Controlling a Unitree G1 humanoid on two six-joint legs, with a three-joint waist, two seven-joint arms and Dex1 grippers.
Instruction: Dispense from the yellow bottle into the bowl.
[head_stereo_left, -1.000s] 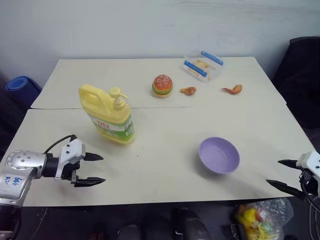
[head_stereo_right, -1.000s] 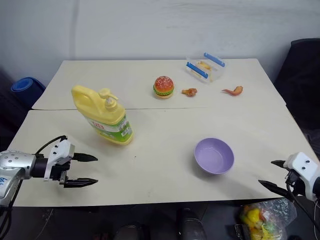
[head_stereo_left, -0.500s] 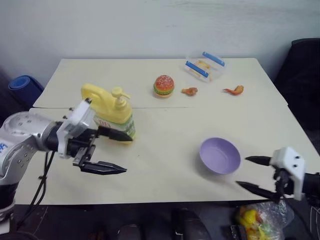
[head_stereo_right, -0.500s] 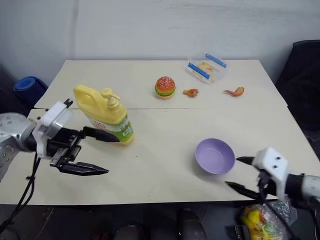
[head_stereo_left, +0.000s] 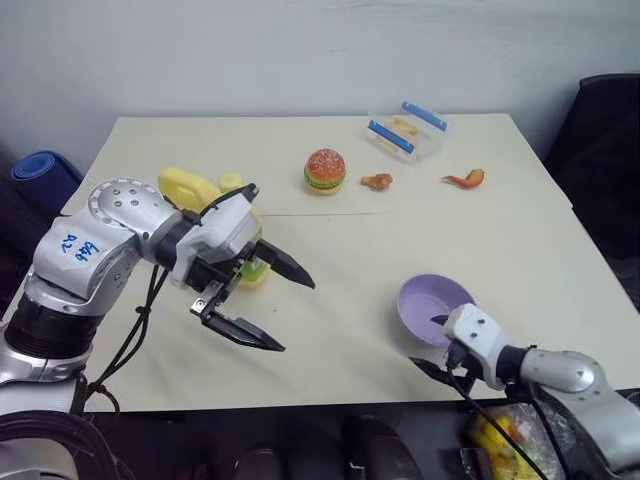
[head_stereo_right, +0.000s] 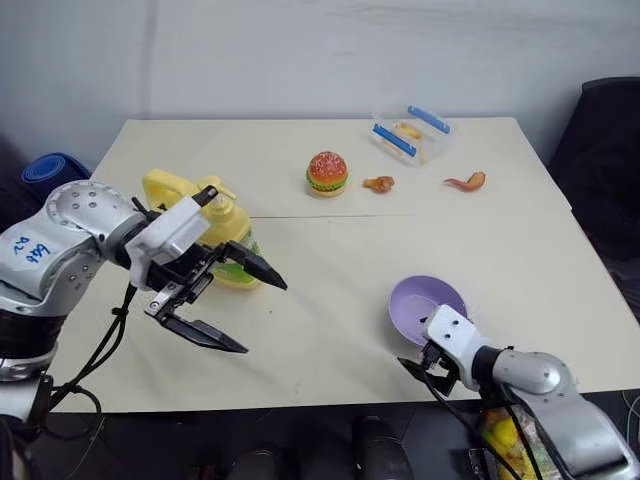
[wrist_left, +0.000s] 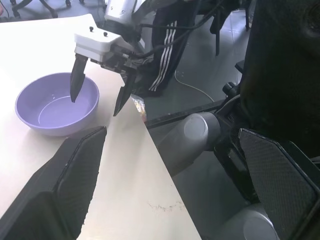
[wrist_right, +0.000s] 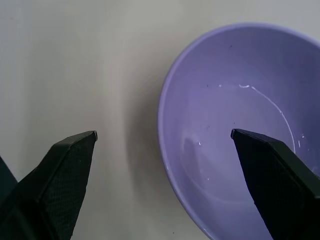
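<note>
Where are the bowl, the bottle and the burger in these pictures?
bowl (head_stereo_right: 420, 300): right eye view, on its inner wall.
bottle (head_stereo_left: 185, 186): left eye view, on the yellow handle above the arm.
burger (head_stereo_left: 325, 170): left eye view, on the middle of the bun.

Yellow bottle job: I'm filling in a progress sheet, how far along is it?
Nothing is dispensed yet. The bowl looks empty. In hand: the right hand sits open at the bowl's rim, and the left hand hangs open in front of the yellow bottle, gripping nothing. Left: bringing bottle and bowl together, then pumping.
</note>
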